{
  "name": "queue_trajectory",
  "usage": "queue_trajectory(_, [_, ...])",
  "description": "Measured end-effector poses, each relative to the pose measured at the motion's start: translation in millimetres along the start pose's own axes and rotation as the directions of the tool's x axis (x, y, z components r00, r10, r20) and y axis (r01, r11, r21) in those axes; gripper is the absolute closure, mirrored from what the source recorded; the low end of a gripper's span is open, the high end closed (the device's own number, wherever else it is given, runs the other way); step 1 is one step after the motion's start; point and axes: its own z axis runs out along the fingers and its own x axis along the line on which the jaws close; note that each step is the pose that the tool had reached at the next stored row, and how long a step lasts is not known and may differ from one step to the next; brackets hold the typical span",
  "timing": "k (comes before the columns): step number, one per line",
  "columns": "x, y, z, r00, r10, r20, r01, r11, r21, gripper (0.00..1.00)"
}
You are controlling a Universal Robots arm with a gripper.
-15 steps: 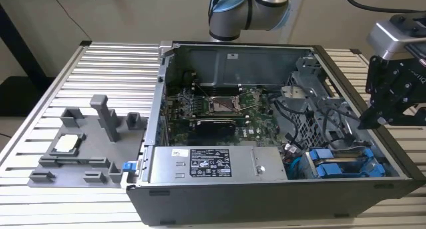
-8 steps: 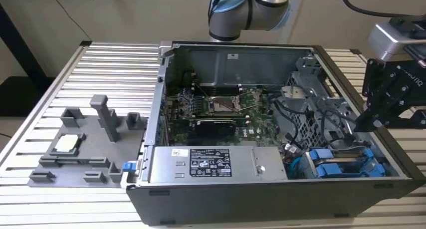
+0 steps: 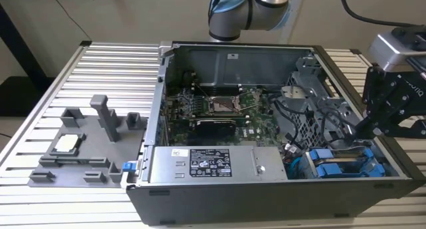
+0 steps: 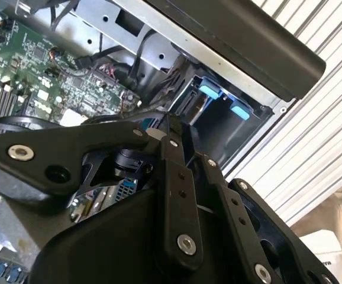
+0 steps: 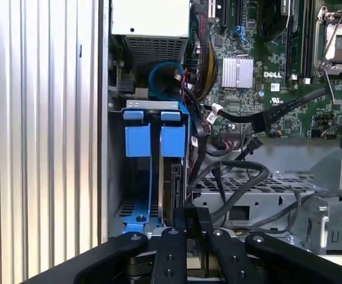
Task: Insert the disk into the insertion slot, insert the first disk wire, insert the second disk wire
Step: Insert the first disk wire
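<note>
Grey power supply (image 3: pixel 220 164) beside green motherboard (image 3: pixel 258 117).

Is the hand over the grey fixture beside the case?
No: the hand is at the drive cage inside the case, on the exterior view's right, and the fixture lies on its left.

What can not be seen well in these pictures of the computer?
- Disk: edge-on in the first wrist view; label hidden, near end covered by the gripper.
- Slot: in the exterior view the gripper and the case wall hide its depth.
- Cables: tangled in the first wrist view; which serve the disk cannot be told.
</note>
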Motion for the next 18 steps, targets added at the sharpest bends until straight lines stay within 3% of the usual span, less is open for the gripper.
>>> queue_trajectory(8, [2.1, -0.2, 13.9, 1.0000, 0.000, 0.0001, 0.000, 1.0000, -0.0003, 0.81])
queue_trajectory(18, [4.5, -0.9, 21.7, 1.0000, 0.000, -0.0003, 0.000, 1.0000, 0.0036, 0.81])
